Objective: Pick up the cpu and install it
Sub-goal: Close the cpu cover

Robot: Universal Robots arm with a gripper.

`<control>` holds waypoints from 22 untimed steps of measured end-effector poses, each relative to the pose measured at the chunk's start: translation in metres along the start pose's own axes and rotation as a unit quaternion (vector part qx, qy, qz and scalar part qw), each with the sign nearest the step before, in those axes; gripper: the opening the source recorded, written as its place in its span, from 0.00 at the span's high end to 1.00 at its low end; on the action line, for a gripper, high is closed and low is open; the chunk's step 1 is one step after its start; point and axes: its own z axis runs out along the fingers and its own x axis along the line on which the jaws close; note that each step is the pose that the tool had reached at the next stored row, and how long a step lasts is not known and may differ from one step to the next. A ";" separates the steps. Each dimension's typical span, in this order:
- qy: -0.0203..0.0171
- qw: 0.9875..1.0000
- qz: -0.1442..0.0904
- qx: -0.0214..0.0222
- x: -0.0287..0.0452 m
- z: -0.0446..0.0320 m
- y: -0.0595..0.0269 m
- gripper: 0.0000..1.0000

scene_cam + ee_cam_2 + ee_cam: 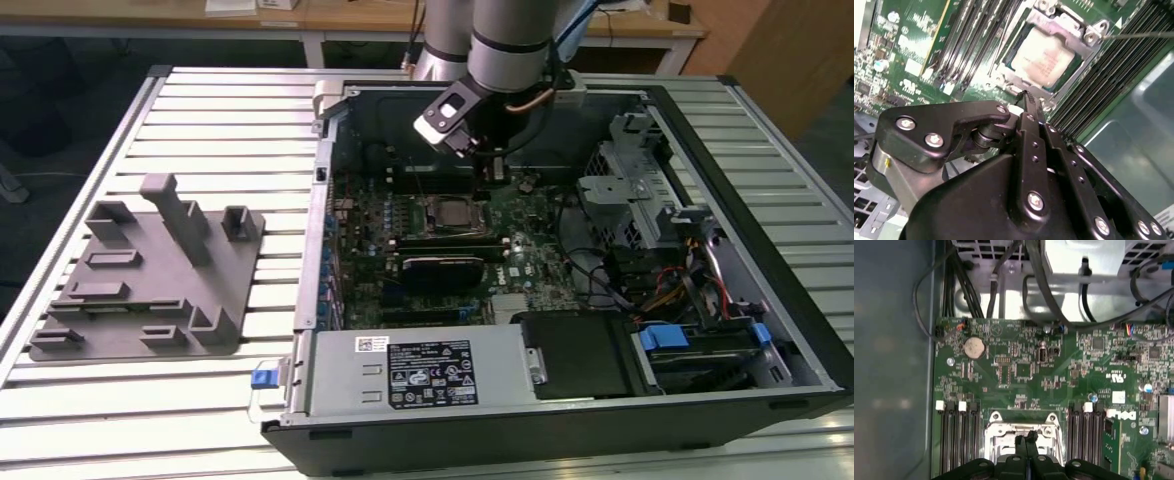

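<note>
The cpu [1046, 55], a square chip with a silver-grey top, lies flat in the motherboard socket with a metal frame [1074, 27] around it. In the exterior view the cpu [447, 212] sits in the middle of the board inside the open computer case. My gripper [1027, 96] hangs just above the socket's edge, its two black fingers pressed together with nothing between them. The first wrist view has the gripper [1027, 438] over the socket frame [1024, 421], hiding most of the chip. In the exterior view the gripper [490, 172] is slightly beyond the socket.
A grey plastic fixture [147, 270] stands on the slatted table at the exterior view's left. Inside the case are memory slots [959, 440], cables [1004, 275], a power supply [420, 370] at the front and a drive cage [641, 190] at the exterior view's right.
</note>
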 end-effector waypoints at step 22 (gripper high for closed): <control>0.000 1.000 0.000 0.000 0.0004 0.0102 -0.0372 0.89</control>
